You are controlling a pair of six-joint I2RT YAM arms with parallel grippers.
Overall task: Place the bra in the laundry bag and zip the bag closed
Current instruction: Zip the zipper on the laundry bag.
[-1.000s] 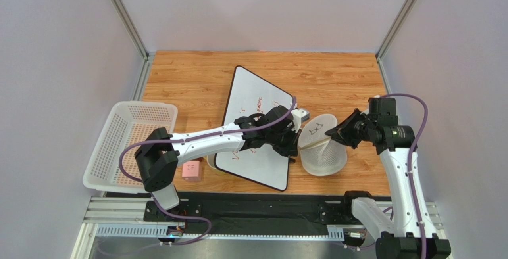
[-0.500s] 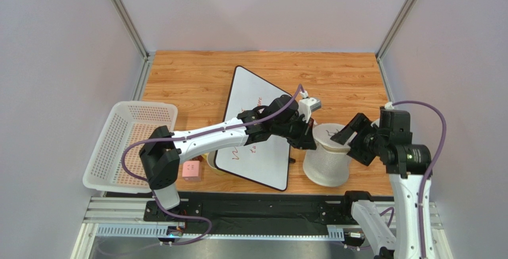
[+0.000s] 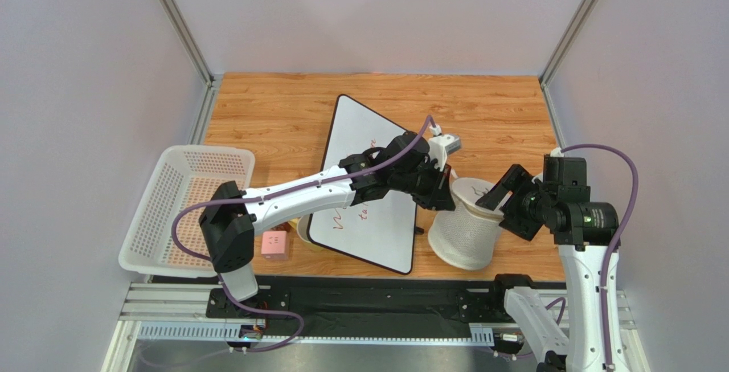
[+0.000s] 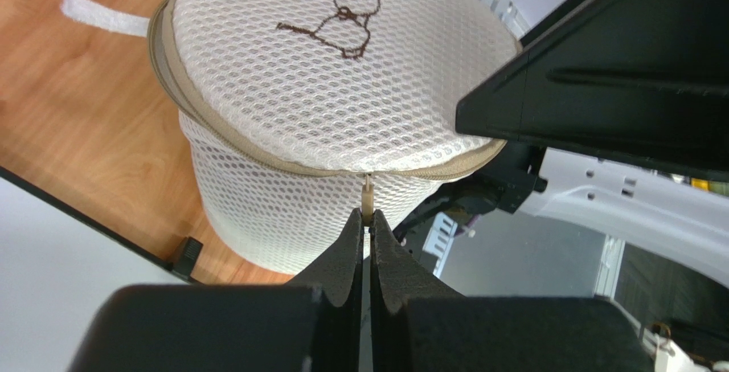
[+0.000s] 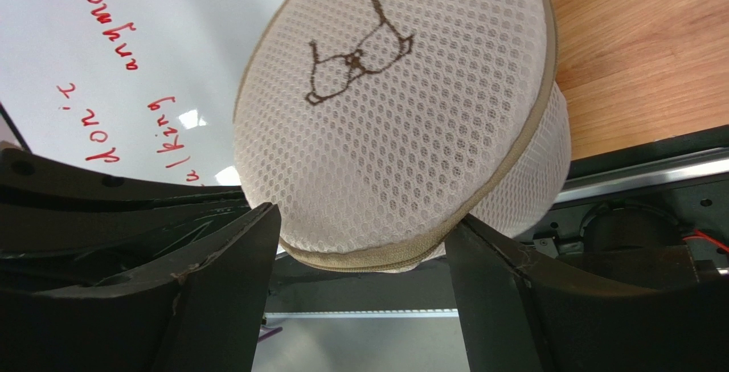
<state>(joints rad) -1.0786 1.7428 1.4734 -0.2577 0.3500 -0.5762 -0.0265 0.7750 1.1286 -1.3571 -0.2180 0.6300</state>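
The left fingers (image 4: 352, 239) are pressed together with no gap, and a small metal zipper pull (image 4: 367, 194) is pinched between their tips. Directly beyond those tips the laundry bag (image 4: 342, 98) is seen, a white mesh drum hanging above the desk (image 4: 77, 133). A tan zipper band (image 4: 257, 154) is run around the rim of its lid, and the pull is found at the point of that rim nearest the tips. A dark bra icon (image 4: 338, 17) is stitched on the lid, farther from the tips. A white loop tab (image 4: 94, 13) is set at the bag's far left side as seen from these fingers.

The right fingers (image 5: 222, 286) are held wide apart, and the edge of the lid is taken between them. One tip is seen close against the rim on each side. Whether the mesh is pressed cannot be told.

Beyond and to the left of the right fingers a whiteboard (image 5: 128, 56) with red handwriting is laid flat. From above, the two pairs of fingers are met at opposite sides of the bag. A pink box (image 3: 275, 244) and a white basket (image 3: 184, 205) are placed well apart from both pairs, back along the left arm.
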